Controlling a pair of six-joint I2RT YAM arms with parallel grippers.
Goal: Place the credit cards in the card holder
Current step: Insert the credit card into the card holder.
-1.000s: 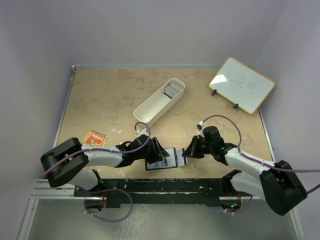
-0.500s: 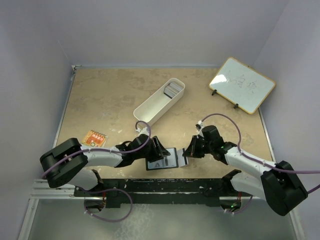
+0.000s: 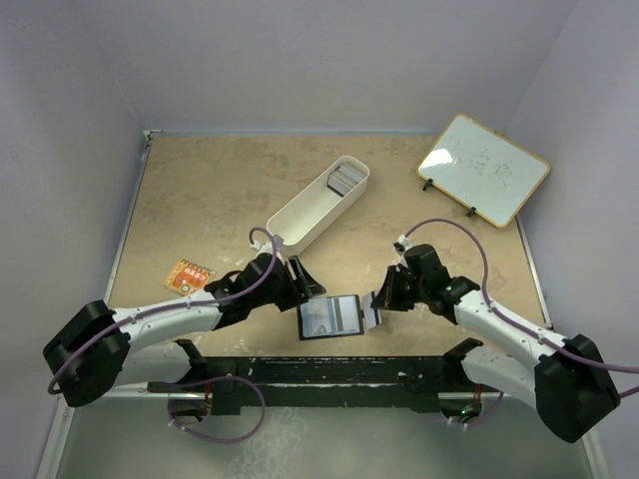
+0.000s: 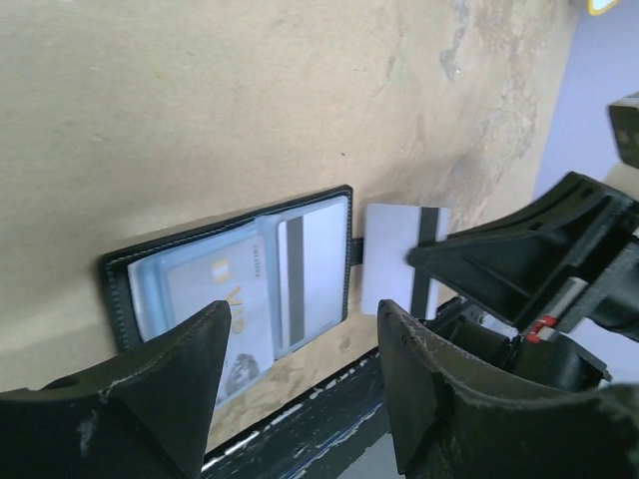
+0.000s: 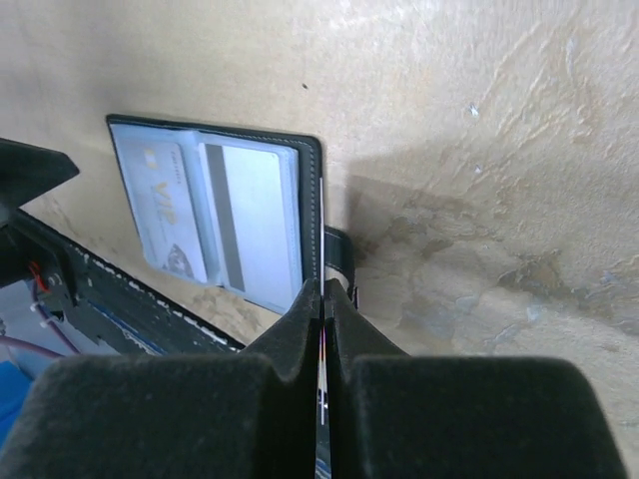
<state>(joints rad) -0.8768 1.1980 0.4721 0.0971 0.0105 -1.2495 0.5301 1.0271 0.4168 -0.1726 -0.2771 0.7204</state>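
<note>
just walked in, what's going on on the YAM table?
The card holder lies open on the table near the arm bases, with two cards already showing inside. The right gripper is shut on a white striped card, held just off the holder's right edge by the snap tab. The left gripper hovers open and empty at the holder's left side. More cards wait in the white tray.

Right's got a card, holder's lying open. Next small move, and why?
Probably slide the right gripper and its card toward the card holder. The card sits just outside the snap tab, not yet in. The holder lies open showing two cards, and the open left gripper is clear of it.
</note>
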